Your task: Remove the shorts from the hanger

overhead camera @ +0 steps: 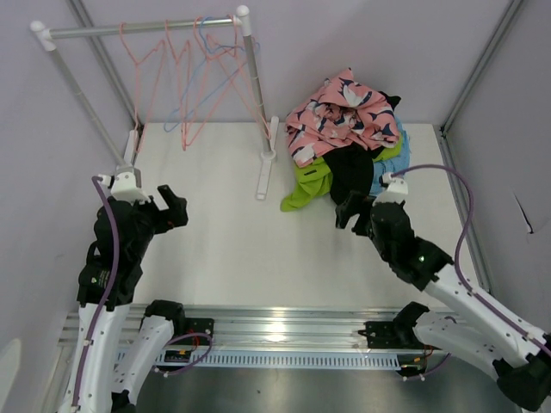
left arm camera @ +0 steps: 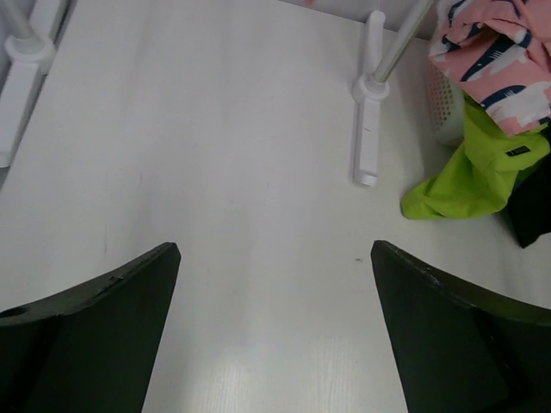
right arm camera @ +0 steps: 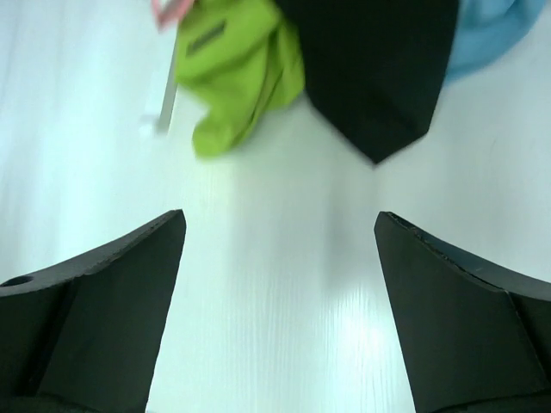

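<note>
The shorts lie in a pile at the back right of the table. The pink shorts with dark-blue shapes point(overhead camera: 343, 116) are on top, over the lime green point(overhead camera: 308, 185), black point(overhead camera: 351, 170) and light blue point(overhead camera: 381, 182) ones. No orange shorts show. Several pink and blue wire hangers point(overhead camera: 198, 77) hang bare on the rack's rail point(overhead camera: 138, 32). My left gripper point(overhead camera: 172, 209) is open and empty over the table, as the left wrist view point(left arm camera: 275, 248) shows. My right gripper point(overhead camera: 351, 211) is open and empty just in front of the black shorts point(right arm camera: 370, 69) and lime green shorts point(right arm camera: 241, 69).
The rack's right post stands on a white foot point(overhead camera: 265, 168), also in the left wrist view point(left arm camera: 368, 129). A white basket point(left arm camera: 443, 103) sits under the pile. Grey walls close in the table on three sides.
</note>
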Controlling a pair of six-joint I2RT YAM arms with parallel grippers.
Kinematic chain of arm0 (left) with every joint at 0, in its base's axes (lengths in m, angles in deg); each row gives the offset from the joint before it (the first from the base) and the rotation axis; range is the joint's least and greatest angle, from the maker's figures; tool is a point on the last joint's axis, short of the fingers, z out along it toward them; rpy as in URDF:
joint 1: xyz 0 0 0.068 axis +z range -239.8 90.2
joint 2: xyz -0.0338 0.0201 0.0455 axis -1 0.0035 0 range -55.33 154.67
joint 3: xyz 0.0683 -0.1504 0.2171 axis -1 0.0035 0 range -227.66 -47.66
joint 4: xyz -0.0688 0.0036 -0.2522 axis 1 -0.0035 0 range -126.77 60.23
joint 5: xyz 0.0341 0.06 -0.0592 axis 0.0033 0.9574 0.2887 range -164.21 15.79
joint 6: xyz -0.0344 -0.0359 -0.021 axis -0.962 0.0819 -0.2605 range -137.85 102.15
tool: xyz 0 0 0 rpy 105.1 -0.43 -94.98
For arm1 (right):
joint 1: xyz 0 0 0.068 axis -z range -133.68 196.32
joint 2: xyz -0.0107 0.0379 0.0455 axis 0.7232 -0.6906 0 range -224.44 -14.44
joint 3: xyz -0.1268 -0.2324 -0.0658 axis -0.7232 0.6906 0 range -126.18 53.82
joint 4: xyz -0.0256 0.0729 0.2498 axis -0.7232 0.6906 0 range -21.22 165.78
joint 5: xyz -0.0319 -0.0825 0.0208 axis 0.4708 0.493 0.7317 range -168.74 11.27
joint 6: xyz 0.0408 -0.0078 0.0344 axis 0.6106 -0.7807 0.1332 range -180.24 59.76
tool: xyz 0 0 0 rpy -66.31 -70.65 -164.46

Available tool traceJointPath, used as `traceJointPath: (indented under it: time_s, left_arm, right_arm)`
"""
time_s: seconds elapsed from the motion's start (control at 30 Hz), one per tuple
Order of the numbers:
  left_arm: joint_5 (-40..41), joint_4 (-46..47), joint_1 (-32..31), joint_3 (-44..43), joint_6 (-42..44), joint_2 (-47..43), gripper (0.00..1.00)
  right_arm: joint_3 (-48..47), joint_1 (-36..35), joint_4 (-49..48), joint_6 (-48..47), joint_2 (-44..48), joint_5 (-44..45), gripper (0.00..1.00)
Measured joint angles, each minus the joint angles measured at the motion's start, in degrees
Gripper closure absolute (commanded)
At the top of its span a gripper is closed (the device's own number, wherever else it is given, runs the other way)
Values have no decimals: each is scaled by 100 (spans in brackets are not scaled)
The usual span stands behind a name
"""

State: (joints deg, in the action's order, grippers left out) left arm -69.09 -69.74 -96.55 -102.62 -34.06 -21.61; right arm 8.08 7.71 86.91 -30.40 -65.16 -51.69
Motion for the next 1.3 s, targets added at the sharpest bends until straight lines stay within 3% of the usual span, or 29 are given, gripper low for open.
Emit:
traceJointPath:
  time_s: [0.2,0.4,0.5,0.63,0.73,0.87,0.97,1.3]
  left_arm:
    - [431,385,0,260,35,-28,1]
    - [809,1799,0,1705,566,-92,1]
    - [984,2111,0,1902,623,17,1]
    - [723,2658,0,1917,479,-299,1]
    - [-173,3036,0,1845,448,-706,1]
    - [-776,2813,-4,894,424,-522,1]
    - [-776,2802,-4,479,452,-334,1]
    - [33,2590,-4,1075,533,-435,1]
  right_arm:
    - [522,-903,638,146,1266,109,2]
    - [520,-1056,660,-31,1838,293,0]
    - [522,-1064,466,-297,1932,175,1]
    - [444,-1073,186,-741,1919,-98,1]
    - [131,-1073,151,-1082,1847,-195,1]
    - [-334,-1078,83,-1443,1805,-142,1]
    - [-494,-1078,24,-1613,1873,-35,1]
    - [-490,-1078,55,-1683,1906,7,2]
